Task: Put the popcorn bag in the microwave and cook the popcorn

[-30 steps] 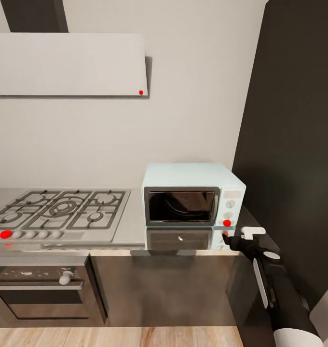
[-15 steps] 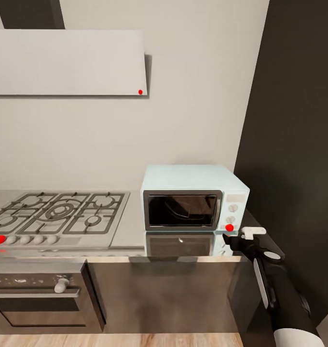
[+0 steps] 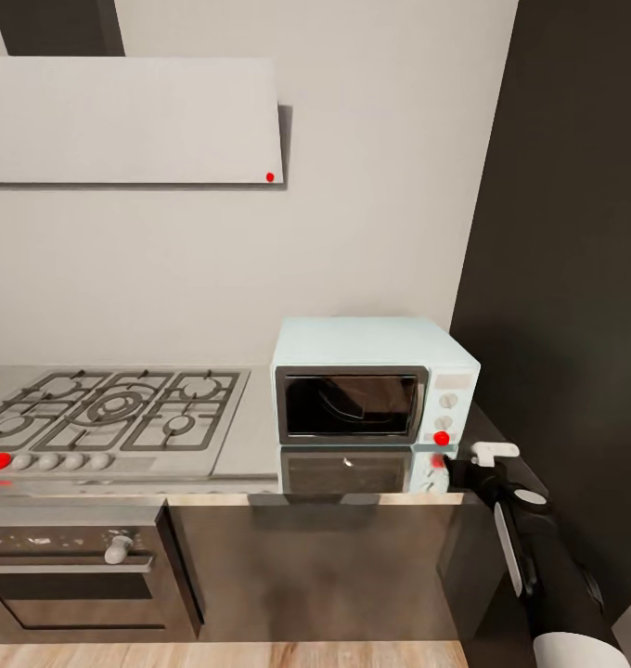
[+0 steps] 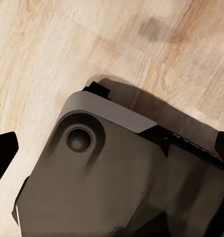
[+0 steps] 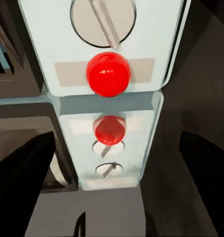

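I saw the mint-blue microwave [image 3: 371, 380] on the steel countertop [image 3: 251, 445], right of the hob [image 3: 111, 413], door shut behind dark glass. My right gripper [image 3: 464, 461] hovered just before its red button [image 5: 108, 73], fingers apart. The left gripper's [image 4: 112, 148] fingers were cropped, also apart.

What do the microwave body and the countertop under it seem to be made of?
The microwave body looks like painted metal or plastic: pale mint-blue, matte, no glare. The countertop looks like polished steel: grey and glossy, mirroring the microwave's front and red button. Being a render, neither is certain.
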